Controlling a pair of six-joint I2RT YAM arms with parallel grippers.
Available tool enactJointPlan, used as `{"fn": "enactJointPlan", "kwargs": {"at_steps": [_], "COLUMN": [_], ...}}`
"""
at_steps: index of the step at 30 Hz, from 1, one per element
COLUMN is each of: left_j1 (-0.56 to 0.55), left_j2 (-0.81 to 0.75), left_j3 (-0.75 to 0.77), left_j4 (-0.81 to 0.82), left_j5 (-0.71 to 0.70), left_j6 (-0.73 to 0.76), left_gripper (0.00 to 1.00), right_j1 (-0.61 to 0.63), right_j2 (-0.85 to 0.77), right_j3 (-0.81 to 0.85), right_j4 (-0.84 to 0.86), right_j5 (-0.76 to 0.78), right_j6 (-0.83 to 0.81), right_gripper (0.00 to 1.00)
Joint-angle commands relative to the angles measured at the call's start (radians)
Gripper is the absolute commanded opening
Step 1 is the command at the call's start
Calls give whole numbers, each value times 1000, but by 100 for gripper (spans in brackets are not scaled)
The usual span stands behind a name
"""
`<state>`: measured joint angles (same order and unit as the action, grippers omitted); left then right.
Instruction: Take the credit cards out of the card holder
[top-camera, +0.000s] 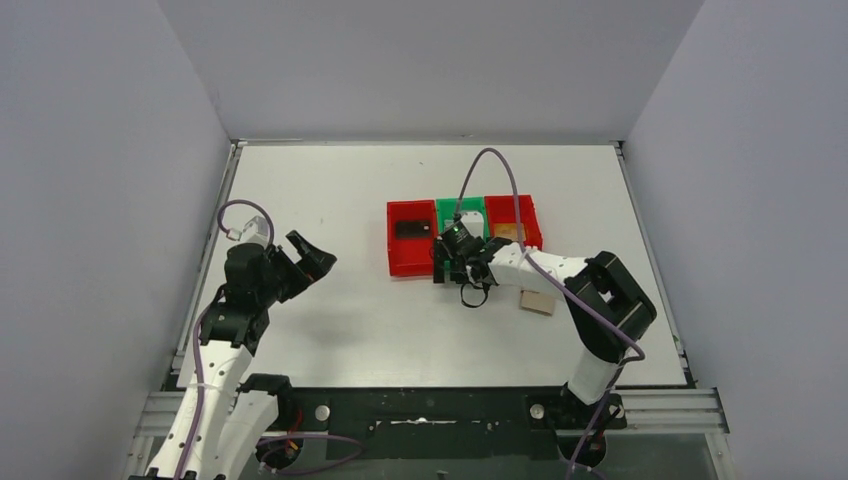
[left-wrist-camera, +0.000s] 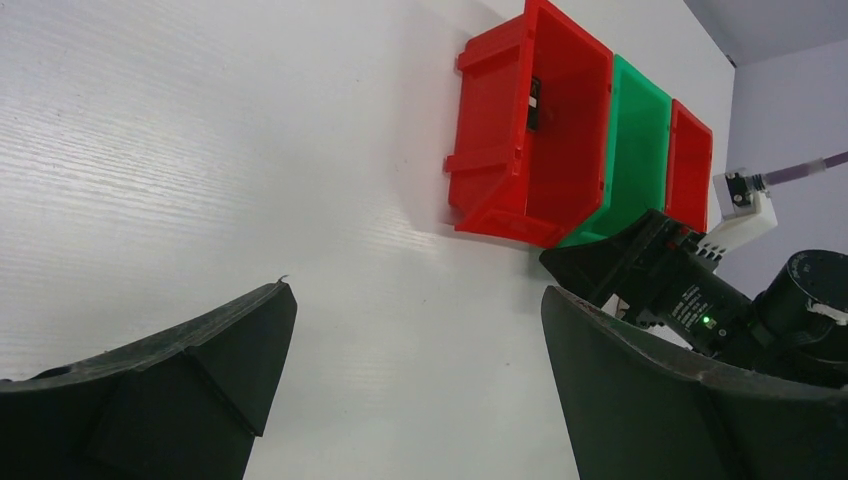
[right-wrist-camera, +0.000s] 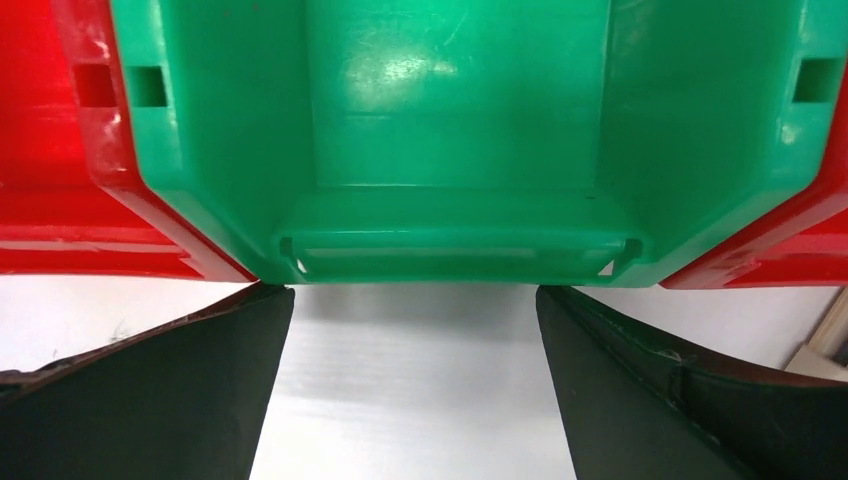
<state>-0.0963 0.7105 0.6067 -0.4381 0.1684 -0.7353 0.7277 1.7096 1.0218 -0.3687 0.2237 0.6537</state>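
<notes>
Across the white bench (top-camera: 330, 330), boxed in by plain grey walls (top-camera: 100, 150) on the left, right and far sides, three plastic bins stand in a touching row right of centre: a left red bin (top-camera: 393, 242), a green bin (top-camera: 449, 208) and a right red bin (top-camera: 531, 214).

A black card (top-camera: 411, 228) lies flat in the left red bin. A gold-orange card (top-camera: 508, 232) lies in the right red bin. The tan card holder (top-camera: 538, 303) lies on the bench near the right red bin, just beside the right arm (top-camera: 590, 300), which covers part of it, so I cannot tell whether it is folded shut or lying open.

The right pincer (top-camera: 455, 270) hangs at the near wall of the green bin with its fingers spread wide and nothing between them; its wrist view looks straight into that bin. The left pincer (top-camera: 314, 254) is raised over bare bench well to the left of the bins, likewise spread and holding nothing.

A pale patch shows in the green bin from above, but whether it is a silver card or glare is hard to make out. From the left wrist the black card (left-wrist-camera: 537, 103) appears only as a thin dark sliver against the bin wall.
</notes>
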Motion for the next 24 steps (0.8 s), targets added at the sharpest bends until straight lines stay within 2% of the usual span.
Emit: {"fn": "enactJointPlan", "kwargs": {"at_steps": [1, 7, 13, 17, 21, 24], "left_j1": [6, 6, 7, 6, 6, 6], "left_j2": [-15, -24, -5, 14, 19, 18], "left_j3": [47, 31, 14, 6, -30, -62], "left_j4": [35, 48, 85, 101, 141, 160], "left_j5": [1, 9, 23, 30, 44, 53], "left_j6": [20, 12, 51, 88, 96, 97], "left_gripper": [97, 97, 97, 98, 97, 97], "right_j1": [-56, -135, -194, -195, -204, -265], "right_j2": [27, 67, 76, -34, -202, -315], "right_j3": [64, 85, 139, 130, 21, -82], "right_j4": [75, 117, 49, -43, -120, -178], "right_j5": [68, -1, 10, 97, 233, 286], "right_j6": [-61, -135, -186, -176, -79, 14], "right_gripper": [98, 98, 98, 98, 97, 98]}}
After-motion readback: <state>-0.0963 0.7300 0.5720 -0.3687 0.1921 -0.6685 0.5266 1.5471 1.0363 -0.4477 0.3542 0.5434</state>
